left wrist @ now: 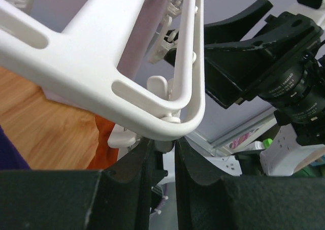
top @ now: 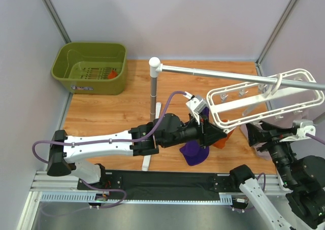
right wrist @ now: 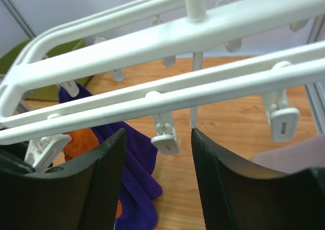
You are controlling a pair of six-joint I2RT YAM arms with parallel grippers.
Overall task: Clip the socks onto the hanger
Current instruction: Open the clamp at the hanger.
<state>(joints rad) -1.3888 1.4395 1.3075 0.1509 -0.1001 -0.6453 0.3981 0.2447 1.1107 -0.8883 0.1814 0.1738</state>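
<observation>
— Where the white plastic clip-frame hanger [left wrist: 101, 52] turns its near corner, what holds it?
— The left gripper [left wrist: 162, 154], arm stretched level, is pinched on a white corner clip [left wrist: 163, 144]. One small orange-red fabric sock [left wrist: 101, 149] hangs just beside those fingers, long axis apparently down. Right gripper [right wrist: 158, 138] stands released under the bars, farther off.

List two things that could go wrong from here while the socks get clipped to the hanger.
1. The left gripper pinches a clip at the corner of the hanger; the hanger only hooks over the rail, so a tug could swing or unhook it.
2. The right gripper stands open near the orange sock; whether a clip holds that sock is unclear, and it could drop onto the purple cloth.
</observation>
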